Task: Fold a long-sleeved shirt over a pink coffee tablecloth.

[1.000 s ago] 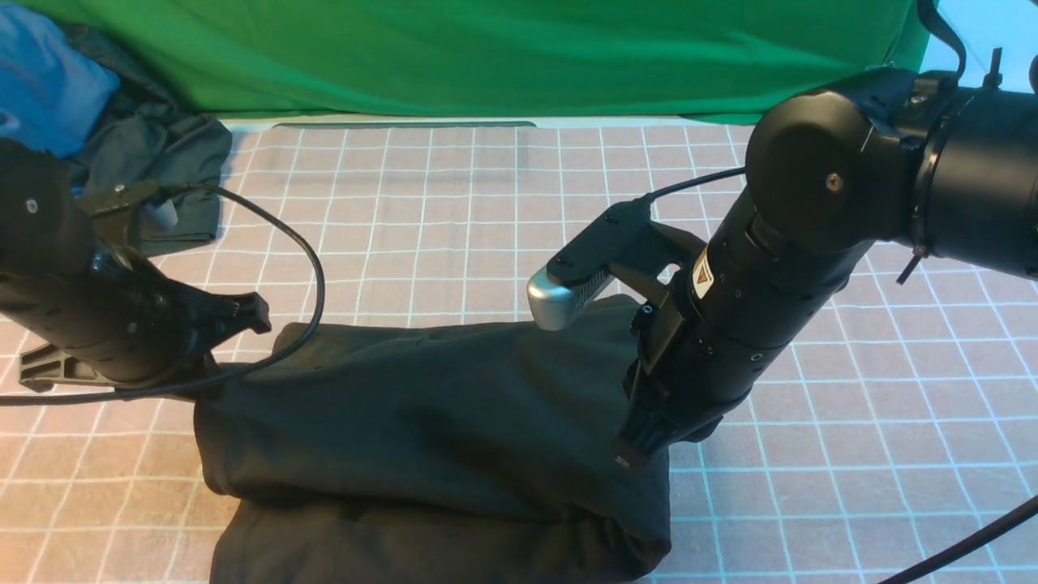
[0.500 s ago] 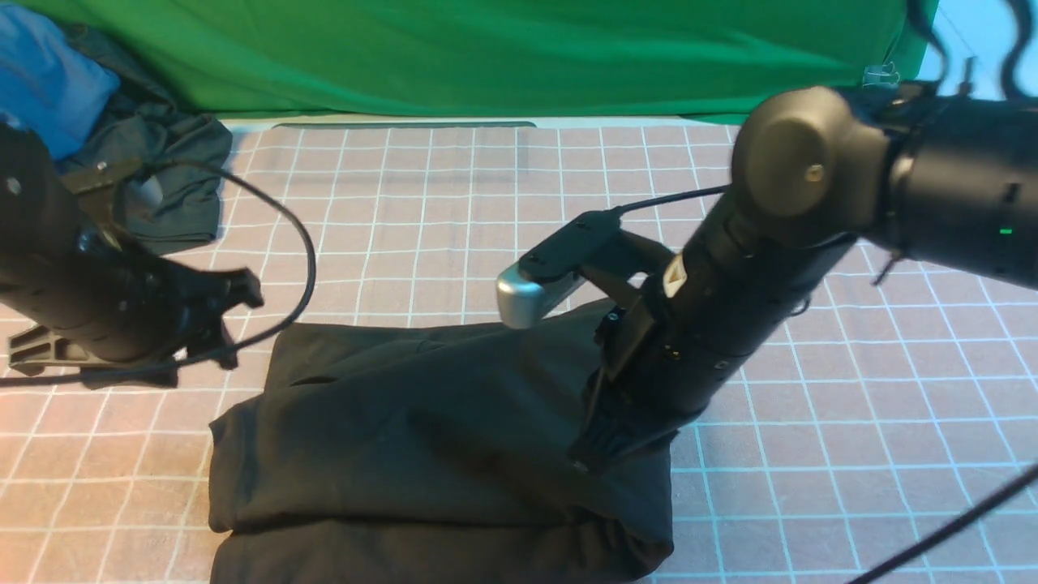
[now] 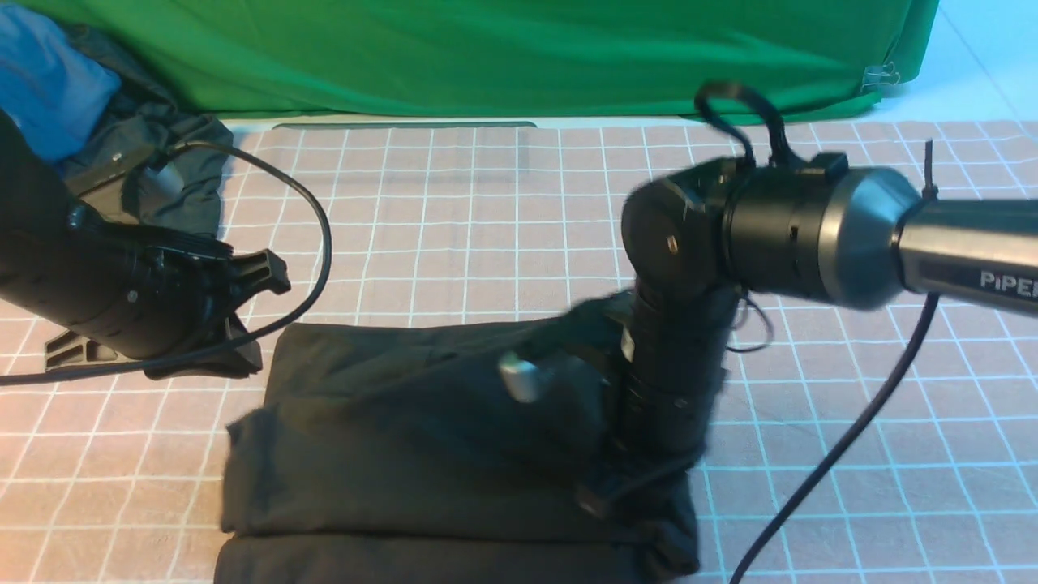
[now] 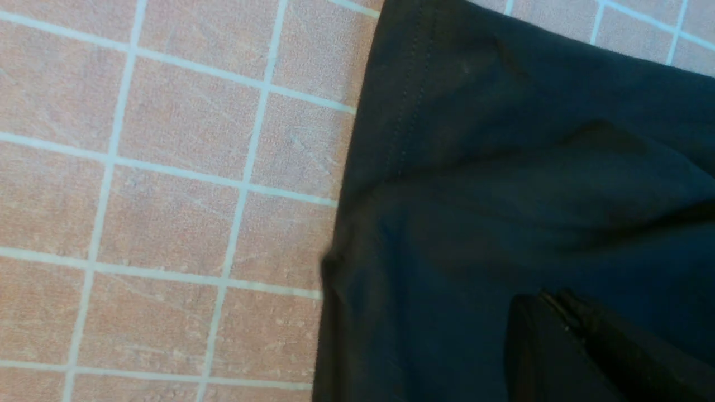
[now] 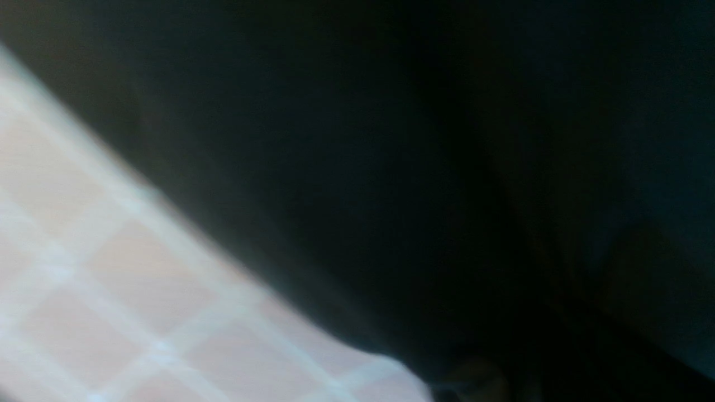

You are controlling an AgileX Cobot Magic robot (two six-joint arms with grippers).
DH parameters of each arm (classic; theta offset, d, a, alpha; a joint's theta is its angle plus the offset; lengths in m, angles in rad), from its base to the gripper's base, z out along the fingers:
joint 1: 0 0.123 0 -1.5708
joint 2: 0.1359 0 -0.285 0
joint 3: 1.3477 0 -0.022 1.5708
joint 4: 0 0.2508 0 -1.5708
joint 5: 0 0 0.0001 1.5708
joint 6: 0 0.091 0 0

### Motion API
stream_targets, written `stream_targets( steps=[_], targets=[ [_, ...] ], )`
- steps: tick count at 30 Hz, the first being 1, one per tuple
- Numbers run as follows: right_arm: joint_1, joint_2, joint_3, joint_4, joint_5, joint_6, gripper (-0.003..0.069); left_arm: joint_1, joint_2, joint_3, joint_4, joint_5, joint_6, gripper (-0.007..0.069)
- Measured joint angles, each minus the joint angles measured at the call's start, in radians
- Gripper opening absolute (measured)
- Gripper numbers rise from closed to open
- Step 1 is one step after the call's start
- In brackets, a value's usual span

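The long-sleeved shirt (image 3: 422,438) lies folded into a black, roughly rectangular bundle at about 6 o'clock on the bench, its long axis running left to right across the front view, 9 to 3 o'clock. Its layered folded edge faces the near side; no print or neck label shows. It rests flat on the pink coffee tablecloth (image 3: 454,211), whose white grid covers the bench from near edge to far edge.

The left end effector (image 3: 259,280) sits at about 9 o'clock, just beside the bundle's far left corner, its fingers pressed together with nothing between them; the left wrist view shows its dark tips above a stitched hem of the shirt (image 4: 503,167) and the tablecloth (image 4: 167,167).

The right end effector (image 3: 600,495) points down at the bundle's right end, about 5 o'clock, blurred, jaws narrow; whether cloth is pinched cannot be told. Its wrist view shows only dark fabric (image 5: 419,167) and blurred grid (image 5: 84,279).

At 12 o'clock hangs a green cloth (image 3: 486,57); at 10 o'clock lies a grey-green garment (image 3: 186,170) with a blue garment (image 3: 45,81).
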State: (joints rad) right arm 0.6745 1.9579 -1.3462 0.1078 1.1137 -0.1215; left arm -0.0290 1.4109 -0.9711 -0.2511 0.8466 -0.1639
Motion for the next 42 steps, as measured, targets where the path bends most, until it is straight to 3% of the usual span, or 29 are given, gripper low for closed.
stream_targets(
  steps=[7, 13, 24, 29, 36, 42],
  targets=[
    [0.0, -0.031, 0.05, -0.055, -0.038, 0.062, 0.0069, 0.0, 0.0, 0.0, -0.001, 0.011, 0.018, 0.0014],
    [-0.001, -0.092, -0.063, -0.068, -0.038, 0.062, 0.007, 0.0, 0.0, 0.0, -0.019, 0.014, 0.03, 0.0014],
    [-0.038, -0.16, -0.194, -0.081, 0.021, 0.04, 0.007, -0.026, 0.046, 0.0, -0.189, -0.064, 0.269, 0.0022],
    [-0.042, -0.163, -0.194, -0.083, 0.041, 0.04, 0.007, -0.162, 0.146, -0.001, -0.199, -0.145, 0.322, 0.0143],
    [-0.044, -0.163, -0.194, -0.085, 0.041, 0.036, 0.007, -0.25, 0.245, -0.001, -0.158, -0.305, 0.329, 0.0418],
    [-0.046, -0.163, -0.194, -0.085, 0.029, 0.035, 0.007, -0.25, 0.287, -0.001, -0.158, -0.323, 0.348, 0.0496]
  ],
)
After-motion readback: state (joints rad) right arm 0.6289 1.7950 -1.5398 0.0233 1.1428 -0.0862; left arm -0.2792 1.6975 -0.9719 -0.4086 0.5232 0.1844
